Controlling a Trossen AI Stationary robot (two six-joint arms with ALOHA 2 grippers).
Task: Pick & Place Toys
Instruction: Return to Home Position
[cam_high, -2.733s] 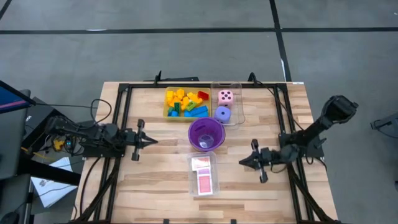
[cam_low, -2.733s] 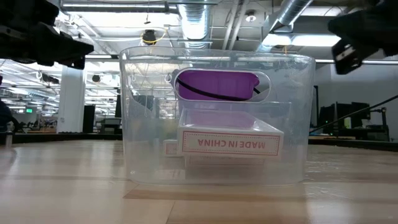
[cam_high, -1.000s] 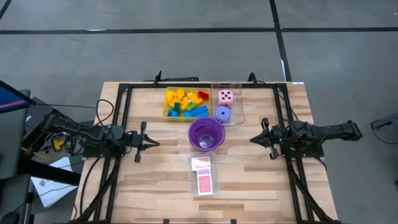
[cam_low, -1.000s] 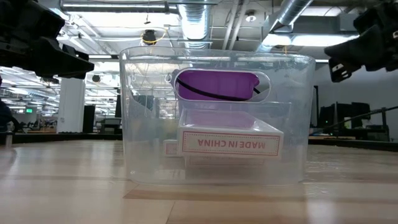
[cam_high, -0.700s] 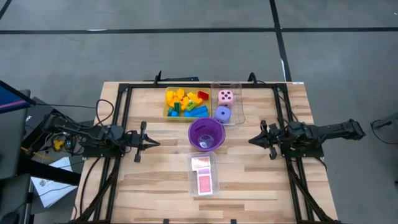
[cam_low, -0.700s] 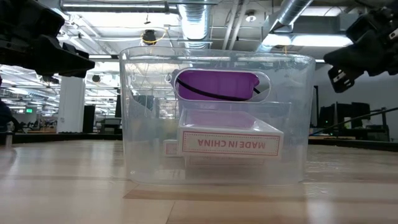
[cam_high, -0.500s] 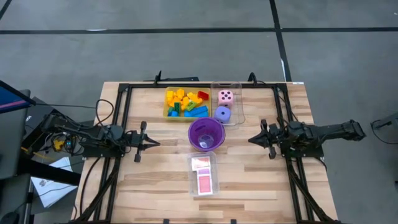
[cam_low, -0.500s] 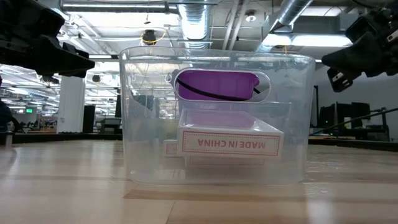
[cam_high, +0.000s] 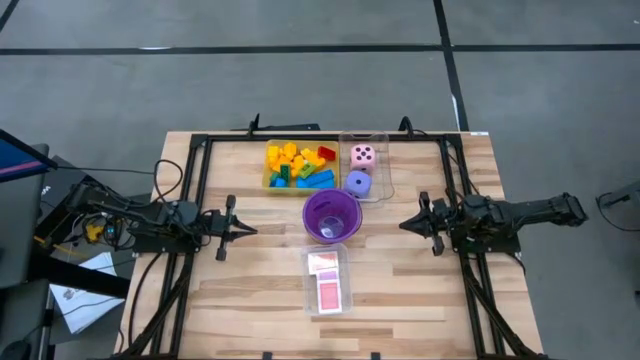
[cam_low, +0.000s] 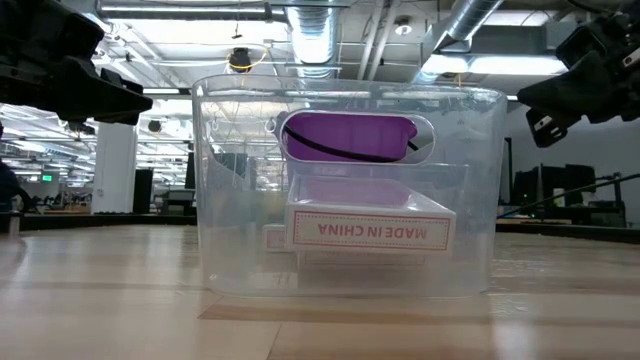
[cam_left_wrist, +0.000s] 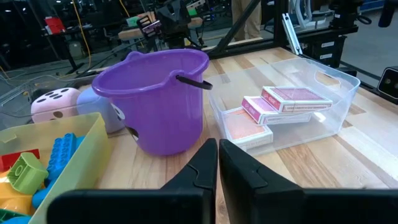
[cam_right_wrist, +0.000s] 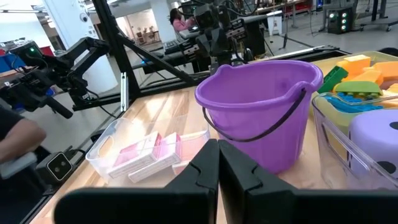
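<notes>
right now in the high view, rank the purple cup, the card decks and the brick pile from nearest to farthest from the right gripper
1. purple cup, table centre, nearest the right gripper.
2. card decks, toward the picture's bottom.
3. brick pile, toward the top, beyond the cup.

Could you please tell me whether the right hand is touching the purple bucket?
Apart. The high view shows a strip of bare tabletop between the right hand and the purple bucket.
</notes>
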